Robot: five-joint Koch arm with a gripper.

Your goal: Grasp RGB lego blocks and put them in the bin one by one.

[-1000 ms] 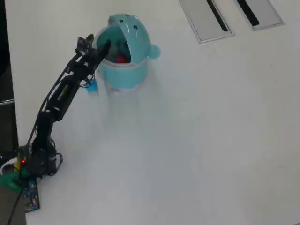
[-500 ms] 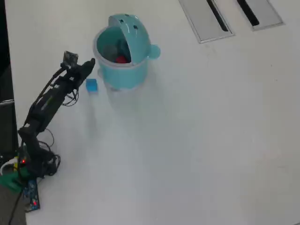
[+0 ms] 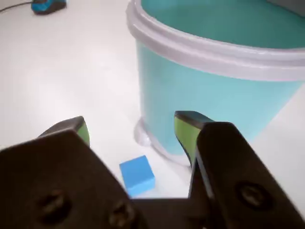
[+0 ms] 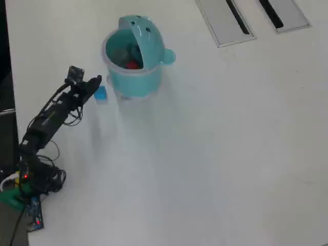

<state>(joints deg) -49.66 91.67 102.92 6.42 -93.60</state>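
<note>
Overhead count: red block binned, blue block still on the table

Overhead view shows the bin (image 4: 134,64) standing near the far edge of the table (image 4: 220,154), lid up, with a red block (image 4: 133,64) lying inside it. A darker shape sits beside the red one, but whether it is the yellow-green block cannot be told. The blue block (image 4: 100,94) lies on the table just beside the bin's base, toward the left edge in this view. In the wrist view the gripper (image 3: 132,131) is spread wide and holds nothing, its green-tipped jaws framing the blue block (image 3: 137,175) below. By my reading, at least one block is done, and the blue one remains to be grasped and dropped in.
</note>
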